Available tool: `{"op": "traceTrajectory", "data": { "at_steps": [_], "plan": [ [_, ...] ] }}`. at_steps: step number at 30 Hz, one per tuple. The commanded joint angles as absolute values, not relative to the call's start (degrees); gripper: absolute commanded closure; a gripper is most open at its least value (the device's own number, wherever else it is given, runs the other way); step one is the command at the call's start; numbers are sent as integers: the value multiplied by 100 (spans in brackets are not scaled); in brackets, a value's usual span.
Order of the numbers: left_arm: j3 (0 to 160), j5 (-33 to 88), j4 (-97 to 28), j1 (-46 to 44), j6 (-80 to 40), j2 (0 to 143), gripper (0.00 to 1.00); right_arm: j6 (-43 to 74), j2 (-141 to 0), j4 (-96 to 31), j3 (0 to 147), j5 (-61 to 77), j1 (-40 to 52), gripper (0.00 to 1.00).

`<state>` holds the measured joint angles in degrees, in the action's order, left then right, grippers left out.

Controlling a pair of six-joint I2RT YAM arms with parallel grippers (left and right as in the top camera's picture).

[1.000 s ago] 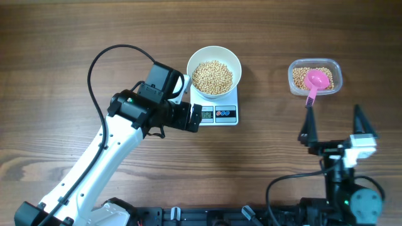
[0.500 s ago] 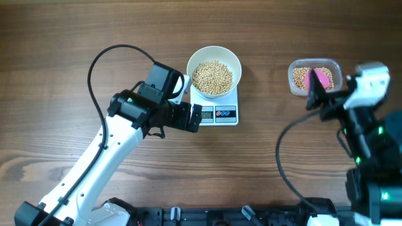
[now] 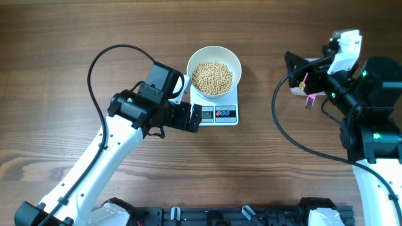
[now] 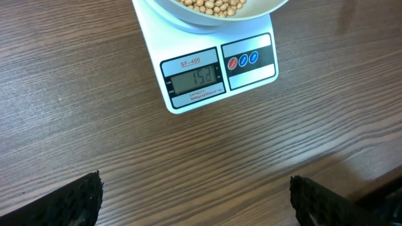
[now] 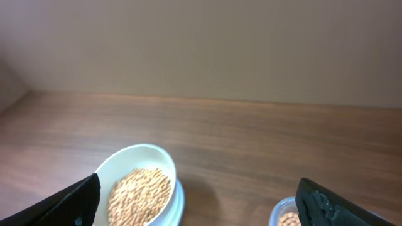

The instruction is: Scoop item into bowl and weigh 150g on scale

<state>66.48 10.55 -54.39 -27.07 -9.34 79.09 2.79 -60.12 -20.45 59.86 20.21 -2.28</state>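
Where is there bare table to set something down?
Bare wood between the small white square scale and the black right arm, and toward the near edge below the scale. Crowded left of the scale, by the white left arm.

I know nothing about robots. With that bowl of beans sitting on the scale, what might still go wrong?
1. The open left end effector hangs just in front of the scale; a bump could press a button or shift it, upsetting the reading.
2. The display seems slightly over target, so beans may need removing from the bowl, risking spills.
3. The right end effector hovers by the tub and pink scoop; a careless move might tip them.
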Motion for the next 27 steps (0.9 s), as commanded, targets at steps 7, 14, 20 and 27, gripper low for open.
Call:
{"op": "traceTrajectory", "data": {
  "at_steps": [7, 14, 20, 27],
  "plan": [
    [6632, 1125, -5443, -2722, -947, 7931, 0, 1, -6088, -1549, 6132, 1581, -211, 0],
    [6632, 1125, -5443, -2722, -947, 7931, 0, 5, -6093, -1772, 6130, 1308, -211, 0],
    [6632, 1125, -5443, -2722, -947, 7931, 0, 8, -6093, -1772, 6128, 1310, -211, 0],
    [6632, 1125, -5443, -2722, -947, 7931, 0, 14, -6110, -2386, 6128, 1275, -211, 1]
  ]
}}
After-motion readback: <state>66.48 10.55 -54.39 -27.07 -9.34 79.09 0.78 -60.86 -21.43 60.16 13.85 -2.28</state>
